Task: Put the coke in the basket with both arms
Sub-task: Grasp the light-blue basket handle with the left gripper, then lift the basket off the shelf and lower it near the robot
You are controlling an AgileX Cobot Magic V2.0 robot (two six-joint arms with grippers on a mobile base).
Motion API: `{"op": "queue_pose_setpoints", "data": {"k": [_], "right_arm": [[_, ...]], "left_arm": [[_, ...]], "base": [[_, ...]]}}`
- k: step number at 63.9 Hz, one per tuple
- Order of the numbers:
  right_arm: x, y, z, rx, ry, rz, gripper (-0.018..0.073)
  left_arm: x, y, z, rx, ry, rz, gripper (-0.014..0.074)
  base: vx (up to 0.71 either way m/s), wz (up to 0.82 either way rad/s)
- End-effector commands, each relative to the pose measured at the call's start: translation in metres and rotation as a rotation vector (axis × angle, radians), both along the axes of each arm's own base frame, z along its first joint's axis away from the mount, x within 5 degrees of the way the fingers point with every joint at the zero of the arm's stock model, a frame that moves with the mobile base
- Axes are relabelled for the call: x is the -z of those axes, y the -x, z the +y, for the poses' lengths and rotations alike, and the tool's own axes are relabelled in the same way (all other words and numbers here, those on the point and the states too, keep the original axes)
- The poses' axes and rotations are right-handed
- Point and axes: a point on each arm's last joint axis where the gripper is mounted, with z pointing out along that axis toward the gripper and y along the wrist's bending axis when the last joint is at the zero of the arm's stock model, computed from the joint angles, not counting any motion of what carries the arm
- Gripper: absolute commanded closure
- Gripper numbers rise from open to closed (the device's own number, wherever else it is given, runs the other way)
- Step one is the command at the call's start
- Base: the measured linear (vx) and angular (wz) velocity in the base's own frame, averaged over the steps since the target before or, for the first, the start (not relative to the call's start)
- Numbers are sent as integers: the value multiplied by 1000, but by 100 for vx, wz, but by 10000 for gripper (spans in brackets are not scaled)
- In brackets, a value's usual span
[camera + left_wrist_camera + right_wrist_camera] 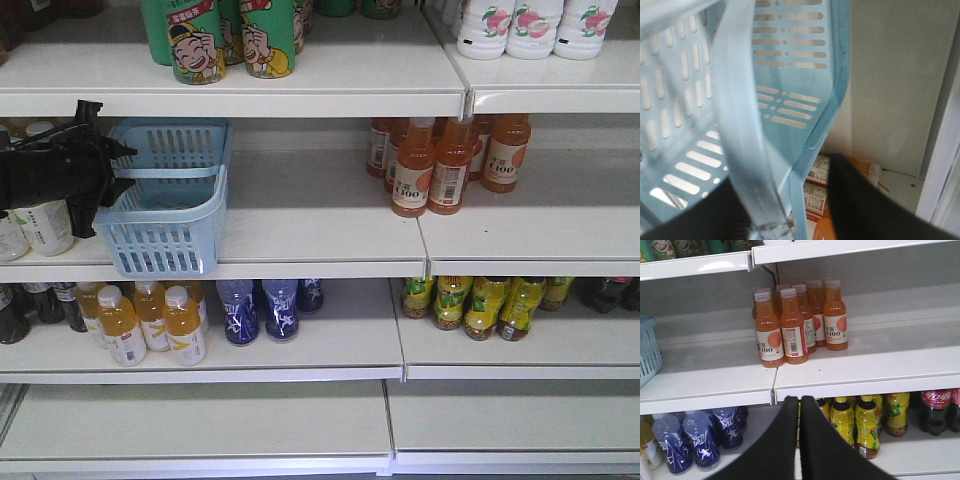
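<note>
L tool (pixel 118 172) at basket (pixel 160 245) left rim, jaws wide w/ handle (pixel 742 125) between, not pinched. R tool (pixel 799 412) closed, empty; basket is off to its left. Coke in R wrist view, dark cola bottles (pixel 935 410) lower right.

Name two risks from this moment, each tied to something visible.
The left gripper straddles the handle of the basket at the shelf edge; a pull might tip it off. Red-labelled coke is in view at lower right; just before the shut right gripper are yellow bottles, a possible wrong pick.
</note>
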Motion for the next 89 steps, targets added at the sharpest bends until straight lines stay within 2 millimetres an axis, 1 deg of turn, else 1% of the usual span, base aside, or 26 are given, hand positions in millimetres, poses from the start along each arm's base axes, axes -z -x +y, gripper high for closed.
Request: {"op": "queue_pose_setpoints", "data": {"k": [1,4,17,34,40,50,59,63,75,79,82,89], "right_arm": [[-4,1,1,-6,12,-82,564],[-4,1,1,-6,12,-82,564],[-4,1,1,-6,12,-82,564],[-4,1,1,-6,12,-82,564],[-4,1,1,-6,12,-82,564],[-4,1,1,-6,12,-82,564],[-4,1,1,-6,12,-82,564],[-4,1,1,-6,12,-82,564],[-4,1,1,-6,12,-82,564],[-4,1,1,-6,12,-82,564],[-4,1,1,-6,12,-82,564],[-4,1,1,-6,12,-82,564]], "left_arm": [[-39,2,-6,43,36,-140,526],[-41,2,-8,91,6,-168,608],[-46,7,-20,265,-51,-257,604],[-58,21,-42,531,83,-357,604],[-61,26,-47,608,102,-391,604],[-62,42,-55,749,156,-412,604],[-56,70,-64,847,108,-406,604],[-57,83,-70,887,89,-428,604],[-52,135,-90,1011,59,-491,604],[-47,152,-95,1040,42,-498,604],[-46,163,-97,1055,26,-513,604],[-37,191,-102,1077,2,-542,604]], "base": [[0,0],[0,0],[0,0],[0,0],[0,0],[0,0],[0,0],[0,0],[0,0],[0,0],[0,0],[0,0]]}}
